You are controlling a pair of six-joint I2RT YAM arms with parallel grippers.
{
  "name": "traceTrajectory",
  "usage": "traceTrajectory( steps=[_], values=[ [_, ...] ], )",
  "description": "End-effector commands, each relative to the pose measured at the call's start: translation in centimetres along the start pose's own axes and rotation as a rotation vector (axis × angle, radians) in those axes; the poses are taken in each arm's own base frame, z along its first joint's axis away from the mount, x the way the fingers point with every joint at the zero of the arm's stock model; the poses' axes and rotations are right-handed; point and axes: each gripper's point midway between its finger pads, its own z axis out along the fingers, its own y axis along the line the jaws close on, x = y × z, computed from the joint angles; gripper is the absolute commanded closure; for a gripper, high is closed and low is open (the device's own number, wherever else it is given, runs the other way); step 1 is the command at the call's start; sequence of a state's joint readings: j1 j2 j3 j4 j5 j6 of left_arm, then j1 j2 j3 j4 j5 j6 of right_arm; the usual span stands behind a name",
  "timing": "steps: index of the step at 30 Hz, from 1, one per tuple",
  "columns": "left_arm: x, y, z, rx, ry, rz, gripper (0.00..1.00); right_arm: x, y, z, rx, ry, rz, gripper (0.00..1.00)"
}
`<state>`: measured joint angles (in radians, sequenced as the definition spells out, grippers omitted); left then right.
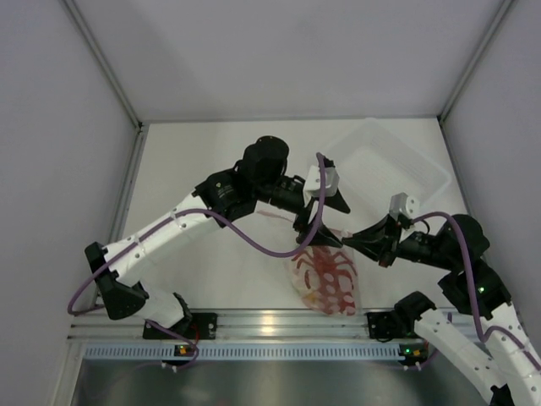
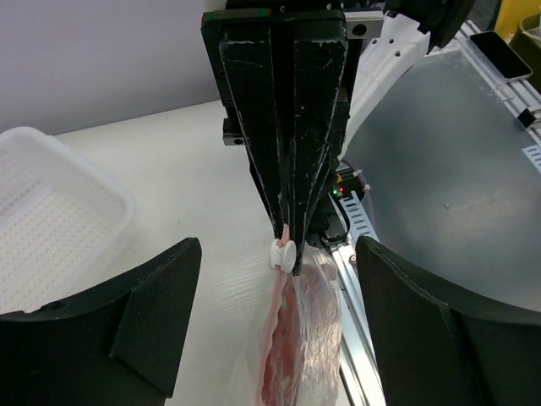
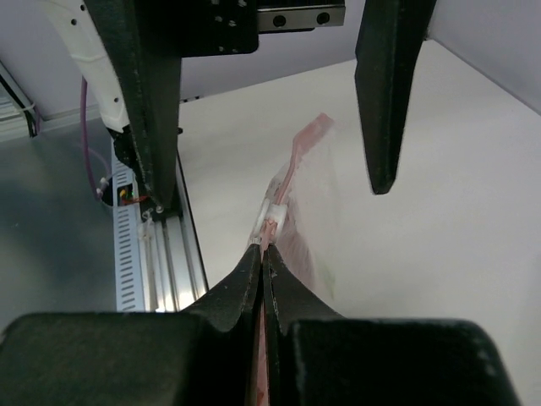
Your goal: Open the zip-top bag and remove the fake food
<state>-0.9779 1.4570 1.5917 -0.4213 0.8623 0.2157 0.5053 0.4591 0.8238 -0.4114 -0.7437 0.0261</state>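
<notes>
At right gripper (image 2: 287,241), white slider (image 2: 281,254) on zip-top bag (image 2: 296,338); hidden overhead.

The clear crinkly plastic zip-top bag (image 1: 328,286) stands tilted, pink zip strip (image 3: 308,133) uppermost, enclosing a red plastic lobster (image 1: 331,271).

The zip-top bag (image 1: 301,275) is clear, crinkly plastic (glossy); the tray (image 1: 385,165) translucent, smooth plastic; the table (image 1: 194,169) matt white.
</notes>
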Motion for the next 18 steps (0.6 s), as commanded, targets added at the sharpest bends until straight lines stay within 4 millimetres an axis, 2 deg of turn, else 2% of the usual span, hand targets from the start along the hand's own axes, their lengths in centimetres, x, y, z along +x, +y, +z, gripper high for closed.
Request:
traceTrajectory(
  steps=[1, 4, 9, 13, 18],
  values=[
    [-1.8, -0.1, 0.7, 0.068, -0.055, 0.062, 0.22, -2.5, 0.4, -0.3, -0.016, -0.098, -0.104, 1.0],
    [-0.9, -0.2, 1.3, 0.104, -0.045, 0.024, 0.38, -2.5, 0.3, -0.4, 0.003, -0.106, -0.108, 1.0],
    [-0.2, -0.4, 1.7, 0.128, -0.035, -0.002, 0.42, -2.5, 0.1, -0.6, 0.024, -0.111, -0.111, 1.0],
    [-0.2, -0.5, 1.5, 0.126, -0.035, -0.005, 0.53, -2.5, -0.1, -0.6, 0.035, -0.113, -0.11, 1.0],
    [-0.4, -0.7, 1.3, 0.123, -0.038, -0.005, 0.57, -2.1, -0.5, -0.4, 0.042, -0.106, -0.103, 1.0]
  ],
)
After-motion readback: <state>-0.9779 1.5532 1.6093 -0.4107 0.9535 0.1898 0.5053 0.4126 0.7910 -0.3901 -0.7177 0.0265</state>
